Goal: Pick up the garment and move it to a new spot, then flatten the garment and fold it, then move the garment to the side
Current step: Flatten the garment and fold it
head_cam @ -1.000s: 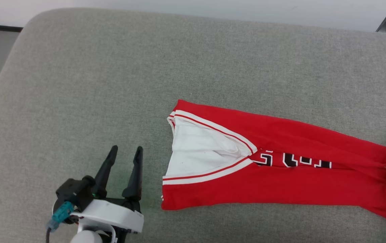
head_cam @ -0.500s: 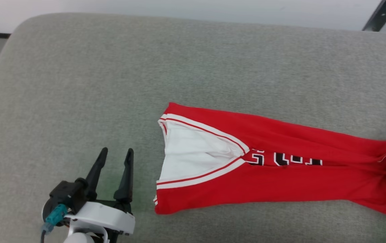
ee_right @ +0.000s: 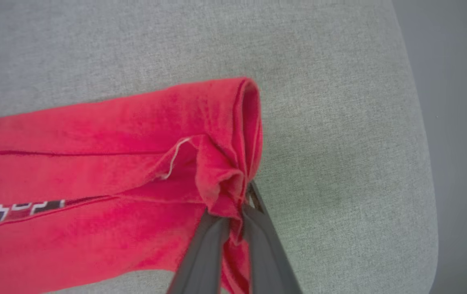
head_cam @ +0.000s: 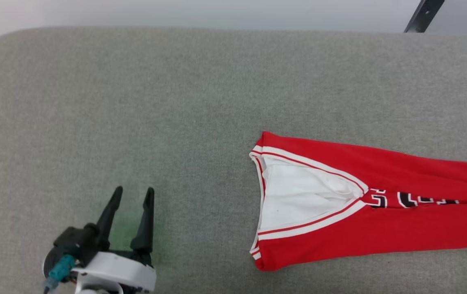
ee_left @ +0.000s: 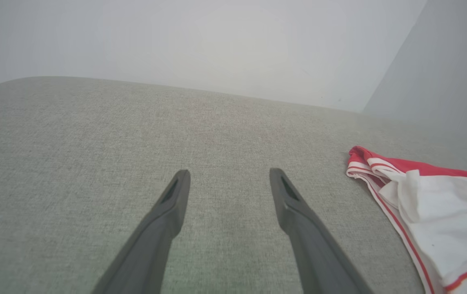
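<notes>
Gripping the bunched hem end of the red jersey T-shirt (ee_right: 115, 163), my right gripper (ee_right: 239, 210) is clamped onto a pinch of cloth, and red folds gather over its dark fingertips. The shirt lies on the right, near part of the grey woven cushion (head_cam: 135, 102). It is doubled lengthwise into a narrow band, with the collar end pointing left and the hem end running off to the right.

I judge the step in hand to be a shift of the shirt by its hem. I cannot tell whether this is a repositioning or the last move aside. The next move calls for a steady pull that keeps the band from twisting, since only the middle of the hem end is held.

The knit is soft and limp and creases readily. The white-and-red striped V-neck trim frames a white inner panel, and the black-and-white lettering is half swallowed by the long fold.

My left gripper (head_cam: 133, 192) rests at the near left, well apart from the collar, with its tapered fingers spread and nothing between them. Beyond the cushion's rounded far edge stands a plain pale wall (ee_left: 217, 41).
</notes>
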Controlling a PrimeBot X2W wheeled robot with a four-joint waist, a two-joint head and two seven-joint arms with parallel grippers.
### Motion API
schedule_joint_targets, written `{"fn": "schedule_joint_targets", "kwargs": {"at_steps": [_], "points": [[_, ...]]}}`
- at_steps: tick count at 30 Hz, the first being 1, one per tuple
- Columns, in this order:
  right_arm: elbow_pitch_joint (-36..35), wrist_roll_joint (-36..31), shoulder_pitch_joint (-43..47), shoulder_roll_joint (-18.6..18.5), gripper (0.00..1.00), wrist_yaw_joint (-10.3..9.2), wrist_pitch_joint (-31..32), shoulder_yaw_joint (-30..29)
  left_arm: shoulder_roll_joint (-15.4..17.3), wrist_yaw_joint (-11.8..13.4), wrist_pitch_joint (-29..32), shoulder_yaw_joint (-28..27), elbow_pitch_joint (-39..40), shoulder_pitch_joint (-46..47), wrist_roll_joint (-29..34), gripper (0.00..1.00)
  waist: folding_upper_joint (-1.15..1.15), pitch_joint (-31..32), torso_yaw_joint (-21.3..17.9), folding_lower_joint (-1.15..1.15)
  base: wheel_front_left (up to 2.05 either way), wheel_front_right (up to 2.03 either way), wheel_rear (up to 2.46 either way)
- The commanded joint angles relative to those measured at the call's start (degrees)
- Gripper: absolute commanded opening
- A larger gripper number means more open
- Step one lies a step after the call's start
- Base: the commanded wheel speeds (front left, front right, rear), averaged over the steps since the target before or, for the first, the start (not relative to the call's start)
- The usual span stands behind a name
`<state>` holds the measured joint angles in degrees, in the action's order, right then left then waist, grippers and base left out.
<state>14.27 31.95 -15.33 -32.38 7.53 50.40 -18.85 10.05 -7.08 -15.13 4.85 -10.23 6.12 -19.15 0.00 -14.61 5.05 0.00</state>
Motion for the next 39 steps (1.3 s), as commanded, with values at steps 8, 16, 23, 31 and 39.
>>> {"fn": "schedule_joint_targets", "kwargs": {"at_steps": [8,16,23,31,39], "points": [[-13.63,5.66,1.33,2.31,0.00,-0.09,1.62,11.12,-1.38,-0.42,0.03,0.41,-1.16,-1.73,-0.56,1.00,0.00,3.29,-0.22,0.00,0.00,0.00,0.00],[-23.97,8.49,-3.53,8.34,0.00,-0.09,4.89,24.83,-2.95,-0.42,0.04,1.32,-2.29,-0.66,-1.05,1.00,0.00,3.03,3.13,0.00,0.00,0.00,0.00],[-21.26,6.85,-9.25,12.08,0.00,-0.09,3.66,34.93,-3.93,-0.49,0.03,1.67,-2.63,0.97,-1.60,1.00,0.00,0.90,6.44,0.00,0.00,0.00,0.00],[-13.27,6.83,-12.87,13.97,0.00,-0.09,-1.17,40.82,-4.66,-0.46,0.04,2.41,-3.10,2.08,-2.43,1.00,0.00,-0.57,8.05,0.00,0.00,0.00,0.00],[-10.55,8.52,-13.70,14.67,1.00,-0.09,-5.97,42.70,-4.25,-0.47,0.04,2.26,-3.94,2.45,-2.97,1.00,0.00,0.63,6.58,0.00,0.00,0.00,0.00]]}}
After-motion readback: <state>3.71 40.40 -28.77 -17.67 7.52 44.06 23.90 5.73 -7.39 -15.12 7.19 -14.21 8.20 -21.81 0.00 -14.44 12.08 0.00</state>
